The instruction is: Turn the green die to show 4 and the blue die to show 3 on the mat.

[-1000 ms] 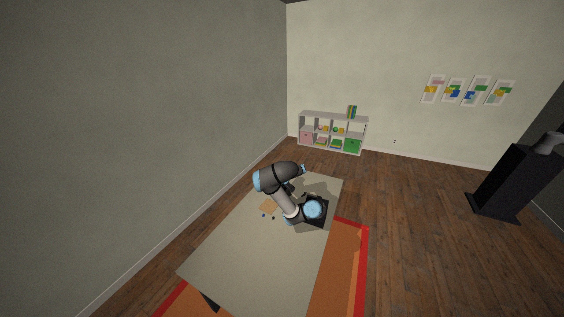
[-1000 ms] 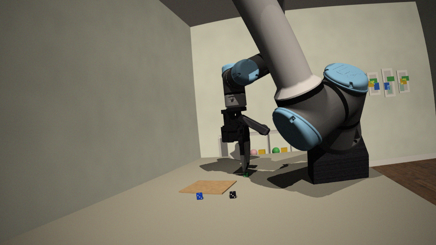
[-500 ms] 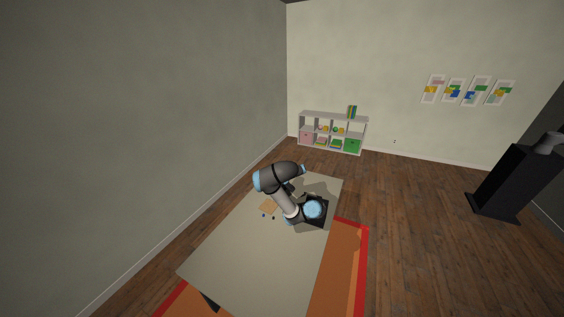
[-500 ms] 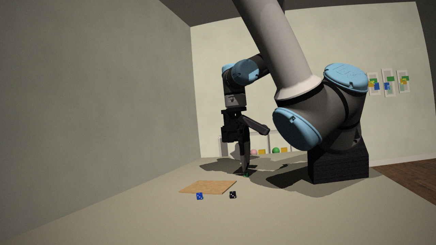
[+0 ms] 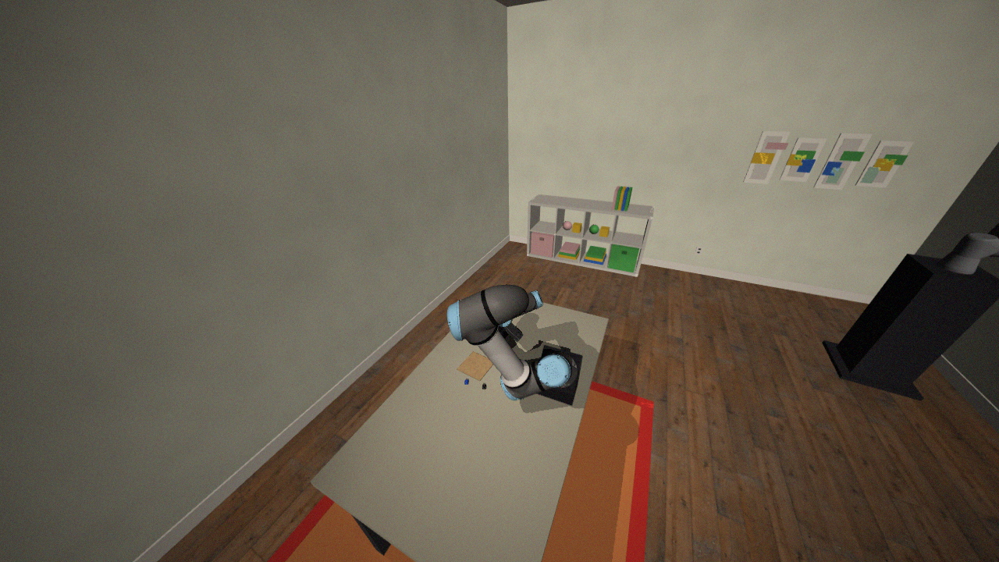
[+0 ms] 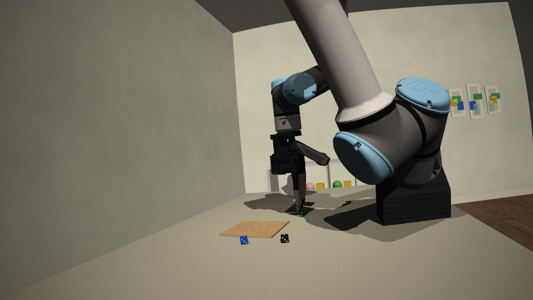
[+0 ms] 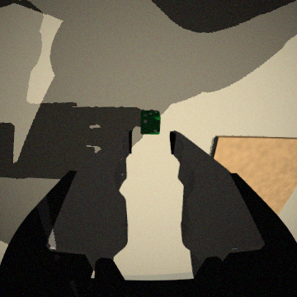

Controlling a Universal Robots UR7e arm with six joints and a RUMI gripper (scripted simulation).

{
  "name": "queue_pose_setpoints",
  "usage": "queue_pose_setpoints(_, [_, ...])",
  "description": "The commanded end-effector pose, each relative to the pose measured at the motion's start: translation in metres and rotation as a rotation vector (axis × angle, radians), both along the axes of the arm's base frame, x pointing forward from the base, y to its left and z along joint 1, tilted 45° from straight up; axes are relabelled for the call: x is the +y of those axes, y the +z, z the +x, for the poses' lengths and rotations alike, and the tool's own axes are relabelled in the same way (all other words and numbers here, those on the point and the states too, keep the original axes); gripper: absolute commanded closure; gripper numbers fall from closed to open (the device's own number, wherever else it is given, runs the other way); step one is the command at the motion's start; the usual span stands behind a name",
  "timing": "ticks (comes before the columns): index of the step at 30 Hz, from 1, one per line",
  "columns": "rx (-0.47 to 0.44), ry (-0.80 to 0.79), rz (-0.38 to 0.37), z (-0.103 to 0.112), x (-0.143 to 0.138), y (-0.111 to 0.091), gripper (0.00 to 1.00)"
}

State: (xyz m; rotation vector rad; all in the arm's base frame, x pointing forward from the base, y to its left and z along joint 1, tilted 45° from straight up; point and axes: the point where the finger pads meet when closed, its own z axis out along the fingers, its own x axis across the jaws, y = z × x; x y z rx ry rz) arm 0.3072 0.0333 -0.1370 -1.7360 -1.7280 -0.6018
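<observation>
The counter [image 5: 446,461] [image 6: 260,268] [image 7: 247,111] is seen with the arm's black base [image 5: 569,400] [image 6: 417,208] set beside its long edge opposite the wall, toward the far end. The mat [image 5: 475,365] [image 6: 255,228] [image 7: 257,165] is laid nearer the wall-side long edge, well apart from the near corners.

The end effector [image 5: 515,339] [image 6: 299,208] [image 7: 150,132] is pointed down toward the far end of the counter, past the mat. Its fingers are parted by a narrow gap, and nothing is gripped. The green die [image 6: 300,213] [image 7: 150,122] is seen at the fingertips, off the mat; whether it is touched cannot be told.

The blue die [image 5: 466,381] [image 6: 243,239] and the black die [image 5: 484,385] [image 6: 284,238] are placed off the mat, just beside its near edge, with the blue one closer to the wall-side edge of the counter. The top numbers cannot be read with certainty.

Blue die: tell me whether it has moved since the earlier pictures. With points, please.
No; the blue die [image 5: 466,381] [image 6: 243,239] sits at the same near edge of the tan mat [image 5: 475,365] [image 6: 255,228].
</observation>
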Motion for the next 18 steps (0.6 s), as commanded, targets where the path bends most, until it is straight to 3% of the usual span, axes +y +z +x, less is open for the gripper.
queue_pose_setpoints(1, [-0.001, 0.0, -0.001, 0.0003, -0.0004, 0.0, 0.82])
queue_pose_setpoints(18, [-0.001, 0.0, -0.001, -0.0004, 0.0044, -0.0049, 0.82])
